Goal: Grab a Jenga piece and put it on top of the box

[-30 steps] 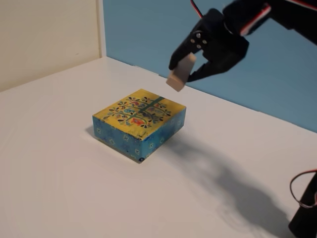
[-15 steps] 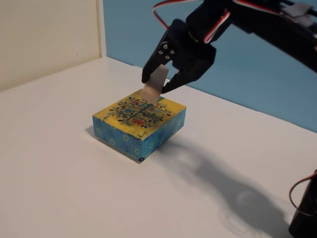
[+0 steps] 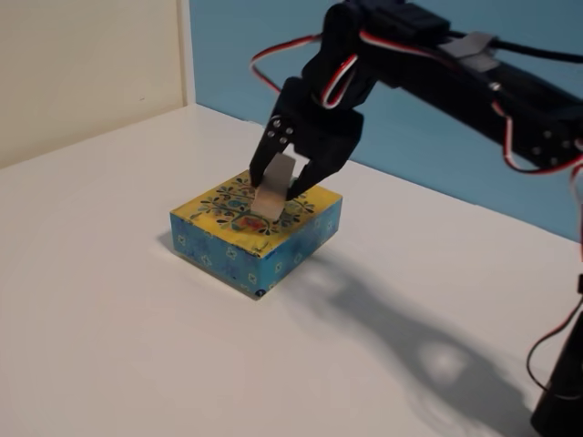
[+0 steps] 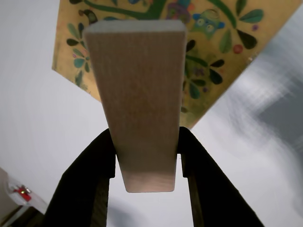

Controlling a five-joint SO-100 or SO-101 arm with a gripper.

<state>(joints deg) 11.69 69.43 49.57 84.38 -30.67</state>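
Now black jaws (image 3: 279, 189) clamping upright Jenga piece (image 4: 137, 94), over box (image 3: 228, 248)

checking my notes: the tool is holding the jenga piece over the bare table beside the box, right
Not quite. The tool does hold the Jenga piece, but over the box, not beside it over the bare table. The fixed view shows the piece hanging over the yellow patterned top, and the wrist view shows that top behind the piece.

- Jenga piece (image 3: 274, 191): plain light-tan wood block, elongated, held near-upright w/ slight tilt, lower end at or just above box top; contact unclear.
- Box (image 3: 241, 244): flat, square, yellow top w/ dark floral tree pattern + teal stripe, blue patterned sides.
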